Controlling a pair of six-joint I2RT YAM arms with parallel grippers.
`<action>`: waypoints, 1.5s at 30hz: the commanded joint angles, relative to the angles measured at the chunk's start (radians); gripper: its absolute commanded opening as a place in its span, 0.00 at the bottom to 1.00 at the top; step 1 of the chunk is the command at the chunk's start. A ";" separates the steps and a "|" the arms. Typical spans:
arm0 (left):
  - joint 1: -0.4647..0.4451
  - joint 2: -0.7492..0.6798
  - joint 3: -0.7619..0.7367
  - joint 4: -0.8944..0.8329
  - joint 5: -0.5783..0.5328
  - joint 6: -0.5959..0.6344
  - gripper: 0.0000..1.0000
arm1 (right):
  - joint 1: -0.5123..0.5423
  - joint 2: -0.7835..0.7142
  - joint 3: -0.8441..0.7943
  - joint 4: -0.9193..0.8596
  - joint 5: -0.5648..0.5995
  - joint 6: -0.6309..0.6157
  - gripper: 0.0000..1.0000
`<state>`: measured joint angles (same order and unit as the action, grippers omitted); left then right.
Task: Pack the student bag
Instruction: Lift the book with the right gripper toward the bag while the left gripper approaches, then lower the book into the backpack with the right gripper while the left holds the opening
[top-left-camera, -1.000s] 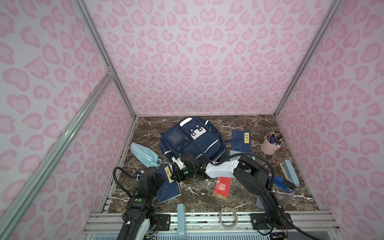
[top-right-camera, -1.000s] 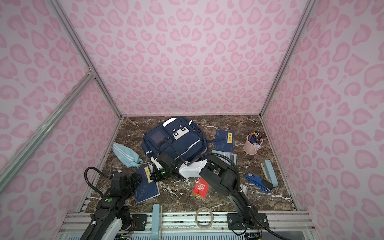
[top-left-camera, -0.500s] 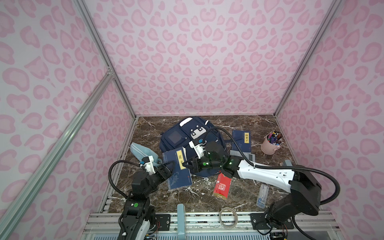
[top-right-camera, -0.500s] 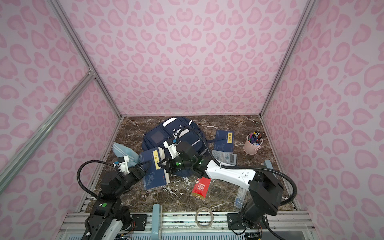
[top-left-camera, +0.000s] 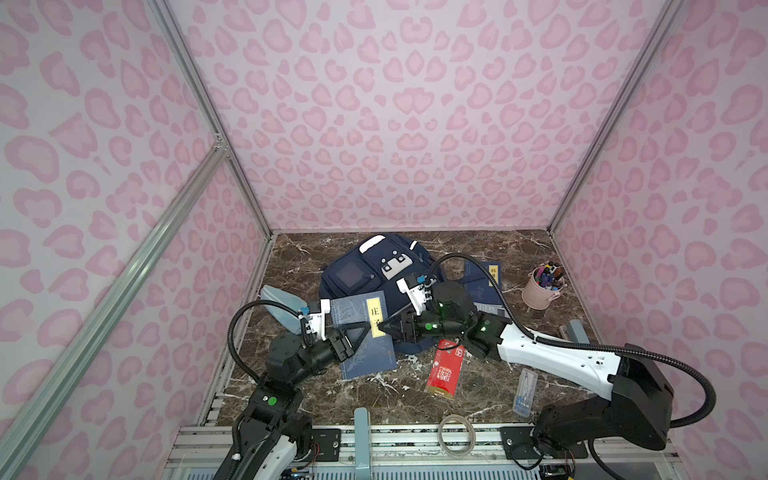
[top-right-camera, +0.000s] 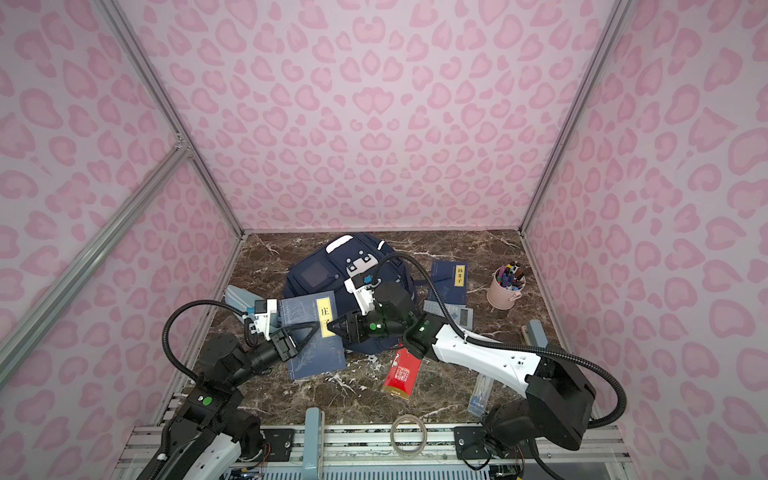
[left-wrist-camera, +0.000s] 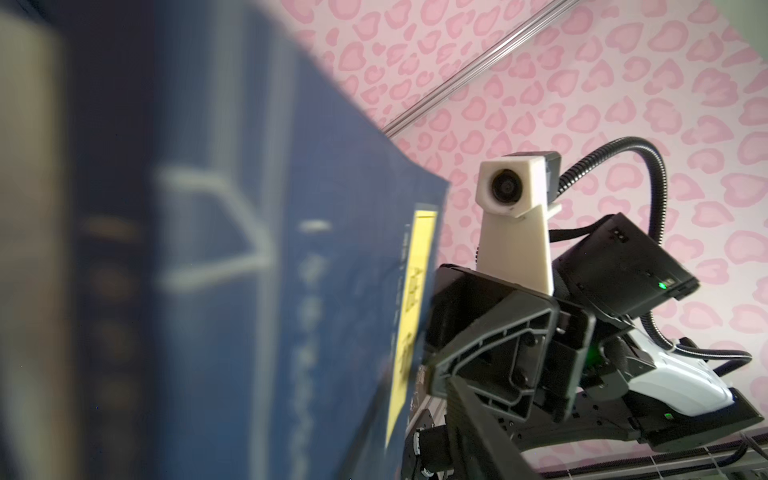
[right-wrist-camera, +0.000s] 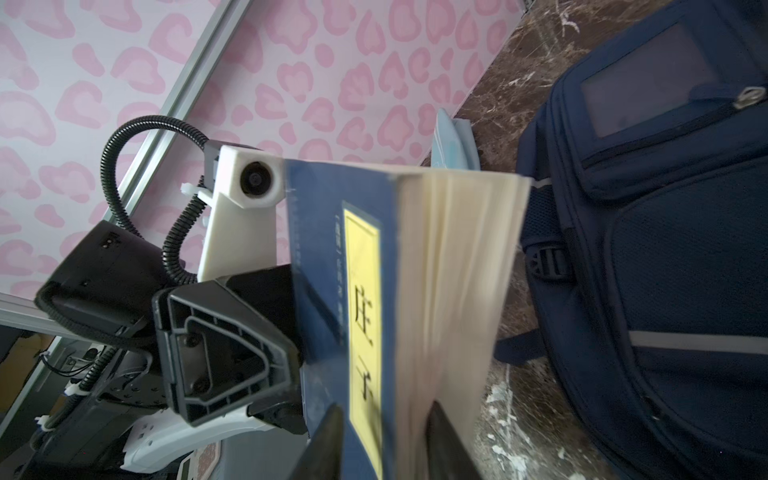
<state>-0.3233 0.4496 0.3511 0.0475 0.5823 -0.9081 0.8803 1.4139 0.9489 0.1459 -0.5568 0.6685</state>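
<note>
Near edge: a roll of clear tape (top-left-camera: 457, 430) rests on the rail. Just beyond it, a red packet (top-left-camera: 445, 368) lies flat on the marble table (top-left-camera: 303, 257).

Mid-table: the left gripper (top-left-camera: 361, 330) is closed on the blue book (top-left-camera: 353, 309), with one finger flat against the front cover. It holds the book tilted, clear of the table. The right gripper (top-left-camera: 384, 327) meets the book from the right. Its fingers (right-wrist-camera: 328, 440) stand apart, one on each side of the page edge. Whether they press the book cannot be determined.

Far half: the student bag (top-left-camera: 357, 270) lies flat, front pockets up, directly beyond both grippers at mid-width. Its near edge passes under the right gripper's wrist. In both top views the raised book overlaps its near left part. A light-blue pouch (top-left-camera: 282, 307) lies to the bag's left, and a pink pen cup (top-left-camera: 540, 289) stands well to its right.
</note>
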 joint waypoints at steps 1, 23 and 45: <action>-0.011 0.015 0.014 0.084 0.035 -0.019 0.04 | -0.044 -0.022 -0.041 0.023 -0.030 -0.058 0.73; -0.148 0.238 0.117 0.072 -0.114 0.092 0.52 | -0.134 0.038 -0.248 0.595 -0.272 0.157 0.00; -0.442 1.097 0.728 -0.346 -0.761 0.686 0.74 | -0.721 -0.580 -0.413 -0.247 0.123 -0.024 0.00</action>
<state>-0.7471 1.4570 1.0206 -0.2657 -0.1036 -0.3641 0.2005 0.8719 0.5644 -0.0799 -0.4641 0.6403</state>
